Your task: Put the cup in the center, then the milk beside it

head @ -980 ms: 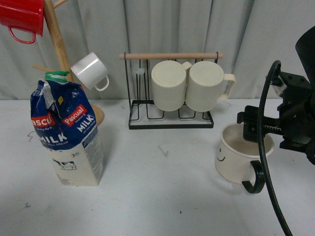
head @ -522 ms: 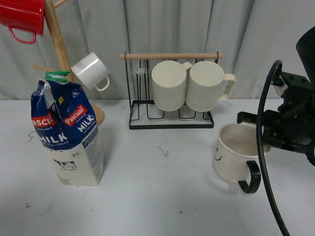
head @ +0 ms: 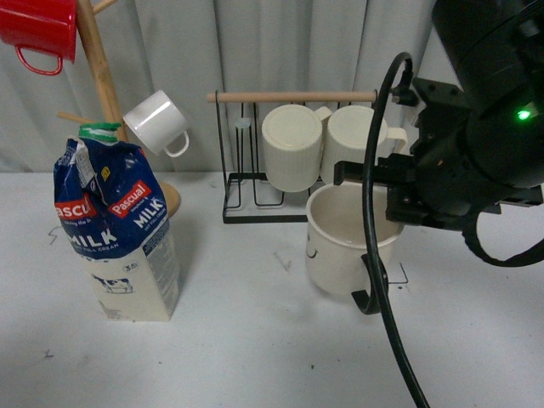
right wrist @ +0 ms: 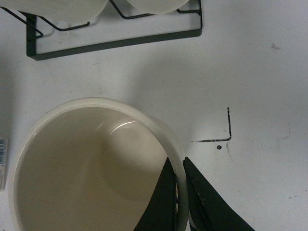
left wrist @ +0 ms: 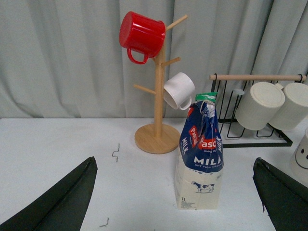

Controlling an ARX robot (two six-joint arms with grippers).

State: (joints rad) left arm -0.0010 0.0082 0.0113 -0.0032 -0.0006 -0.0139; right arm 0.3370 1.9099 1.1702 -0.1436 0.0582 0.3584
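The cup [head: 336,251], a wide cream mug with a black handle [head: 371,294], is in front of the wire rack, right of the table's middle. My right gripper [head: 384,206] is shut on its rim. In the right wrist view one finger [right wrist: 162,195] is inside the cup [right wrist: 91,163] and the other is outside, so the gripper [right wrist: 177,163] pinches the wall. Whether the base touches the table I cannot tell. The milk [head: 119,229] stands upright at the left. My left gripper [left wrist: 175,161] is open and short of the milk [left wrist: 201,149], which shows between its spread fingers.
A black wire rack [head: 296,214] holding two ribbed cream mugs stands just behind the cup. A wooden mug tree [left wrist: 158,137] with a red mug [left wrist: 142,32] and a small white mug [left wrist: 179,90] stands behind the milk. A black corner mark [right wrist: 227,131] lies beside the cup.
My right gripper has carried the cup to the left, from the right side toward the middle, in front of the rack. The milk has not moved.
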